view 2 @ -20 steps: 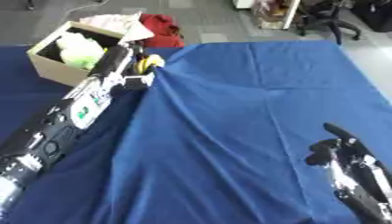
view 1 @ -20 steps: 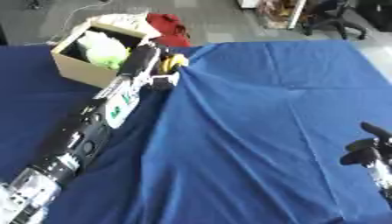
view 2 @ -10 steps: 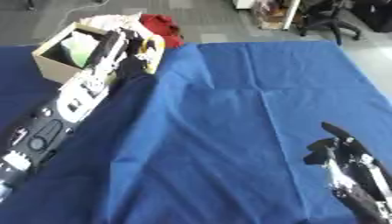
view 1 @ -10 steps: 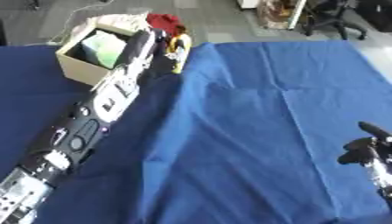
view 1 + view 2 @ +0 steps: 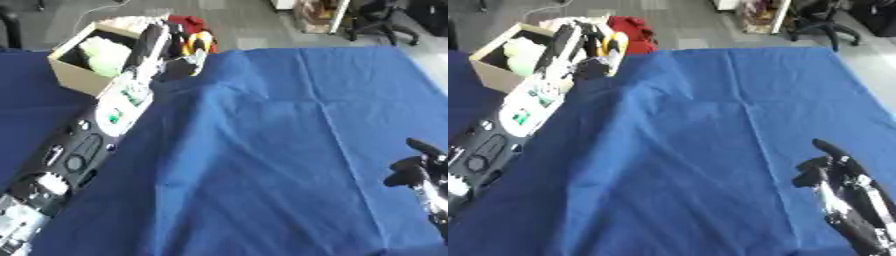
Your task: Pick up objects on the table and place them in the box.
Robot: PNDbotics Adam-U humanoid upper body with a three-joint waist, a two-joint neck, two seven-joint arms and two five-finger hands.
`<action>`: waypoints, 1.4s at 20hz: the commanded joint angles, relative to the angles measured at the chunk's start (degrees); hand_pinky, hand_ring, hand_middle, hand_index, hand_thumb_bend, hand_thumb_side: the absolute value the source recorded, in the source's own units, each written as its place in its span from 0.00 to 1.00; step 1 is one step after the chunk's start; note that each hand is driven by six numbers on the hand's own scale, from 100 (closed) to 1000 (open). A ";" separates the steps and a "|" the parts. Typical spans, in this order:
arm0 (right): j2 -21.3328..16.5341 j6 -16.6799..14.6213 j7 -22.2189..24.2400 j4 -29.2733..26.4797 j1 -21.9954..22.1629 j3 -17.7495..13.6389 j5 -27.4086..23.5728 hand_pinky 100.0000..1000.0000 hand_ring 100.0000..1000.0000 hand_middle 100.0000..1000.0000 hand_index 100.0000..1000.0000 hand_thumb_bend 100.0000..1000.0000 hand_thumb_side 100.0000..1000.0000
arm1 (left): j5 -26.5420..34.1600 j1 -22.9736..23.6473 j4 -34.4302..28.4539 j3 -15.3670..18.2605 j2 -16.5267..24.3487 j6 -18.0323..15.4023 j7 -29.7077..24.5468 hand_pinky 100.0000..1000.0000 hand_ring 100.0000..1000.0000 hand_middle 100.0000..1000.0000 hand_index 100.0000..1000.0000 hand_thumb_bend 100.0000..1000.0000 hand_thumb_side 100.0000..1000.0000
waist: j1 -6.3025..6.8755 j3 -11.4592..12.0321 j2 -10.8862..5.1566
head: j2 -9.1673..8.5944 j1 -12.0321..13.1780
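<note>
Yellow object (image 5: 200, 42) clasped in left hand (image 5: 179, 50) beside cardboard box (image 5: 74, 75); right hand (image 5: 833, 172) idle, fingers relaxed.

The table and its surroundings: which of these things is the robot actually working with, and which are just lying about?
Part of the job:
- cardboard box, a pale green thing inside
- left hand, at the box with a yellow thing
- blue tablecloth

Lying about:
- red thing on the floor
- office chair
- right hand, idle
</note>
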 commanded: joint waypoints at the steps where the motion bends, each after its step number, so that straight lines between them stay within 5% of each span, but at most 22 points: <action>1: -0.95 -0.21 -0.21 -0.50 -0.27 -0.73 0.55 0.56 0.51 0.54 0.90 0.00 0.36 | 1.01 -0.65 -3.71 1.57 3.91 0.63 0.88 0.52 0.24 0.17 0.44 0.00 0.28 | 0.05 0.31 -1.48 | -0.78 -0.52; 7: -1.37 -0.29 -0.62 -0.51 -0.09 -1.23 1.03 0.56 0.51 0.54 0.90 0.00 0.36 | -0.16 0.81 -8.80 4.20 12.32 1.74 2.72 0.53 0.25 0.18 0.44 0.00 0.30 | 0.83 1.70 -1.82 | -1.34 -1.51; 12: -1.52 -0.33 -0.71 -0.51 -0.02 -1.33 1.26 0.56 0.51 0.54 0.90 0.00 0.36 | -3.92 2.05 -4.46 7.26 16.83 3.86 4.73 0.53 0.26 0.18 0.45 0.00 0.25 | 0.98 2.35 -1.98 | -2.00 -1.91; 22: -1.78 -0.17 -1.29 -0.18 0.07 -1.27 1.02 0.56 0.50 0.54 0.90 0.00 0.36 | -9.05 -0.48 14.00 10.94 14.80 5.67 9.09 0.54 0.29 0.22 0.48 0.00 0.23 | 0.16 1.70 -1.24 | -2.44 -1.38; 28: -1.85 -0.05 -1.60 -0.16 0.00 -1.25 0.77 0.56 0.50 0.54 0.90 0.00 0.36 | -11.90 -1.41 19.95 10.80 13.18 4.81 6.85 0.61 0.40 0.35 0.60 0.00 0.19 | 0.02 1.41 -0.55 | -2.41 -1.37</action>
